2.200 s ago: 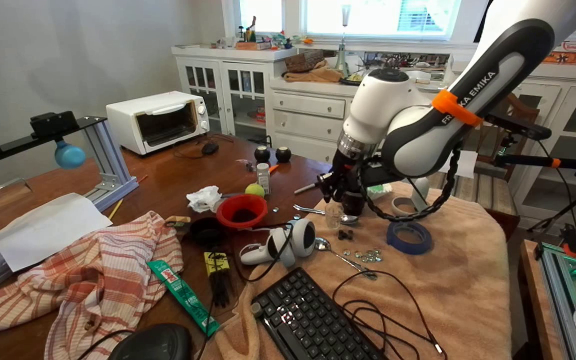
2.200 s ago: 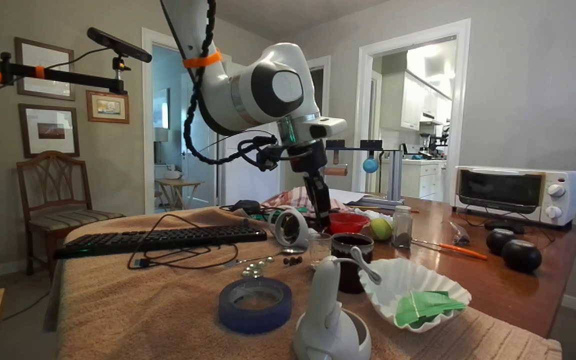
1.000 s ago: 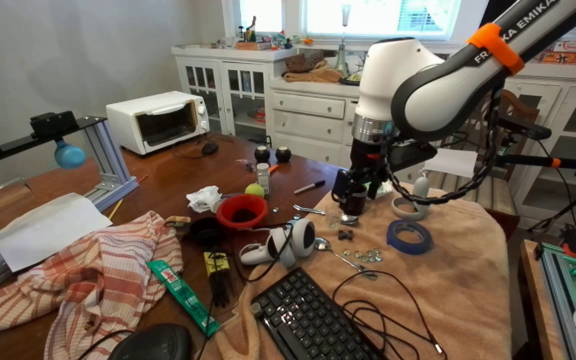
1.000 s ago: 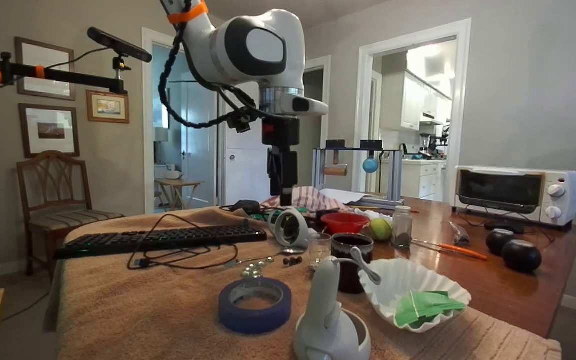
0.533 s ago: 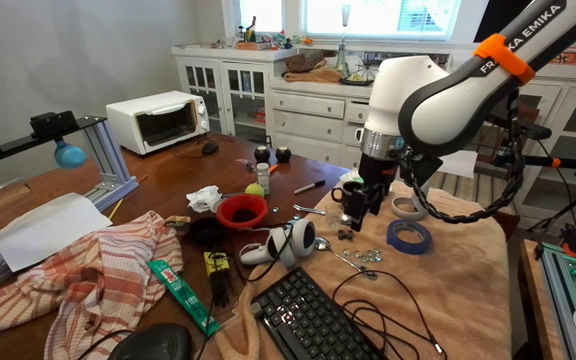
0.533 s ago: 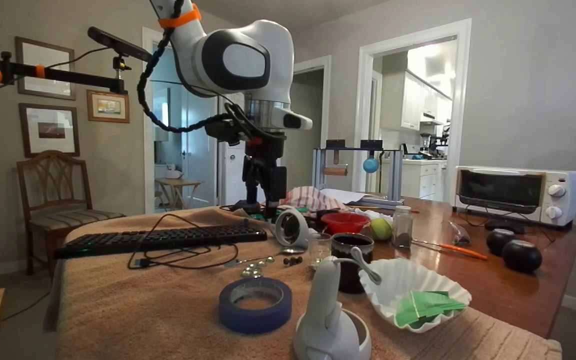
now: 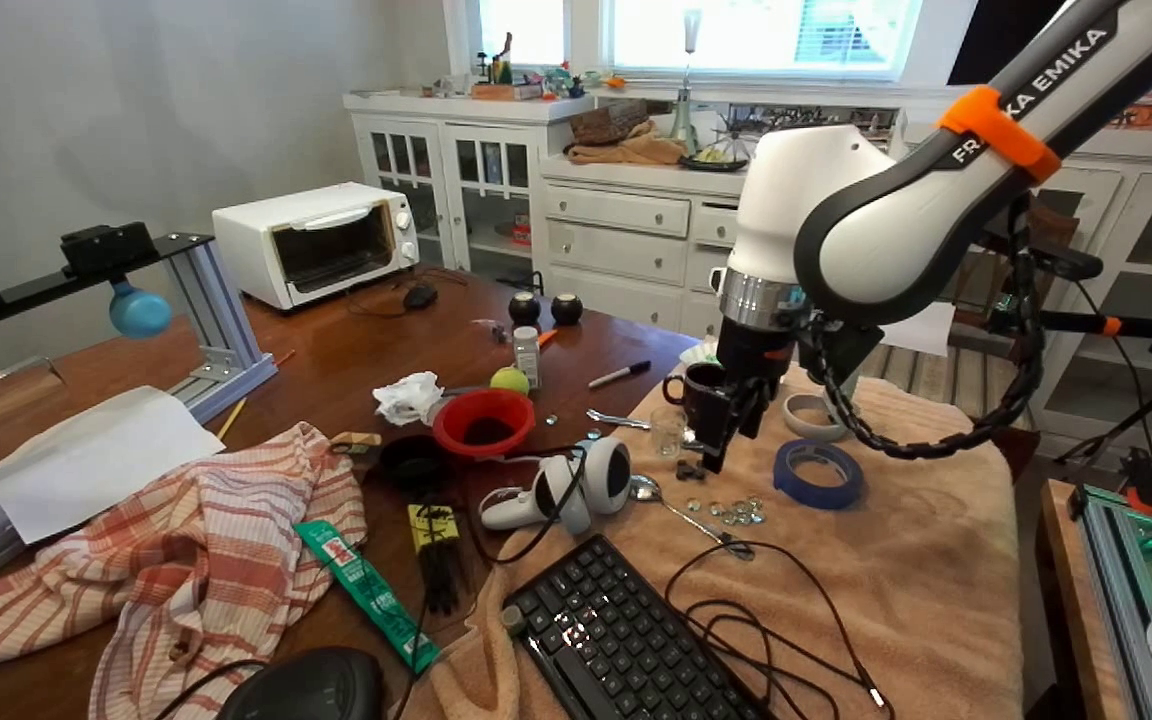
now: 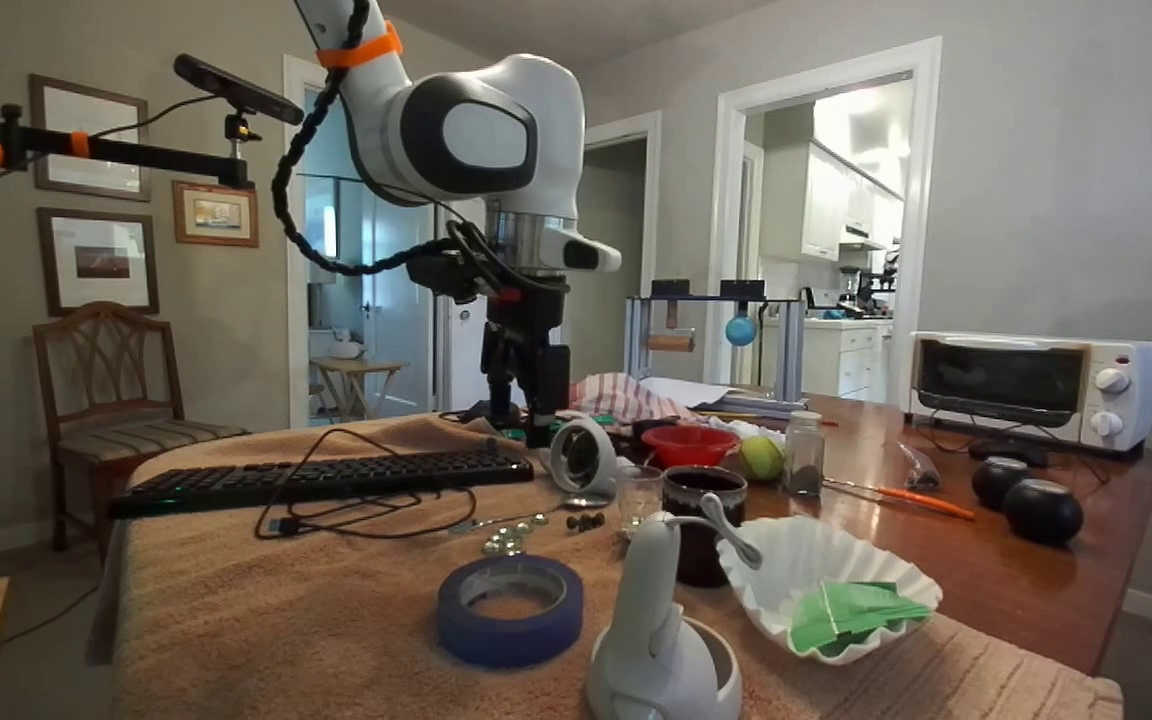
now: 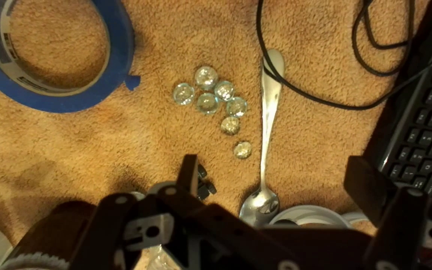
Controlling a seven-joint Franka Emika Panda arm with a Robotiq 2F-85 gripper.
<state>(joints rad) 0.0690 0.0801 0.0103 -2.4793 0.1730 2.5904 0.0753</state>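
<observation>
In the wrist view, empty jaws stand wide apart above a metal spoon on nubbly towel, which likely stops the glass beads rolling. In an exterior view, one jaw hangs near small black lumps. In an exterior view, a fluted dish cradles folded green sheets.

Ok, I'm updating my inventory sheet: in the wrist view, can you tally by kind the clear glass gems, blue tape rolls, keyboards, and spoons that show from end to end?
Clear glass gems: 7
Metal spoon: 1
Blue tape roll: 1, cut off by the frame
Black keyboard: 1, only partly in view
Total showing from end to end: 8
</observation>
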